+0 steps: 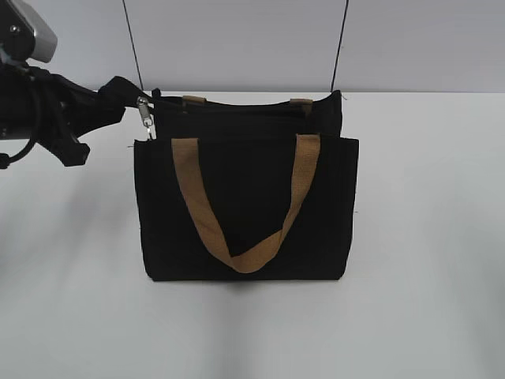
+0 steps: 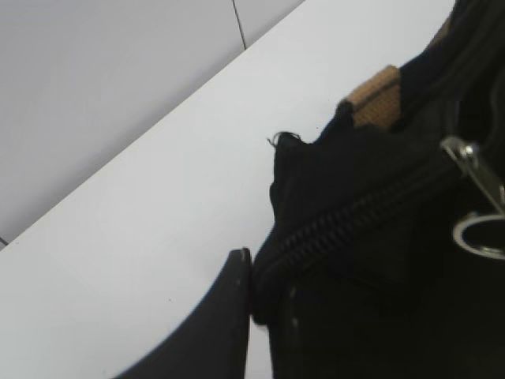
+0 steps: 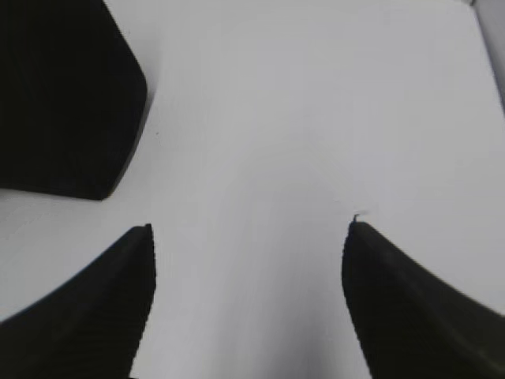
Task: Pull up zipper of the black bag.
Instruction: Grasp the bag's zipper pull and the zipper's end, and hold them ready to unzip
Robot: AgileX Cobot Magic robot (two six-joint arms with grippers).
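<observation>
The black bag stands upright on the white table, its tan handle hanging down the front. Its zipper runs along the top edge. The silvery pull tab hangs at the top left corner and also shows in the left wrist view. My left gripper is at that corner. In the left wrist view the left gripper is shut on the fabric end of the bag's zipper, just short of the pull tab; its second finger is hidden against the black cloth. My right gripper is open and empty over bare table.
The white table extends around the bag to a pale back wall. A black corner of the bag lies at the upper left of the right wrist view. The right arm is outside the exterior view.
</observation>
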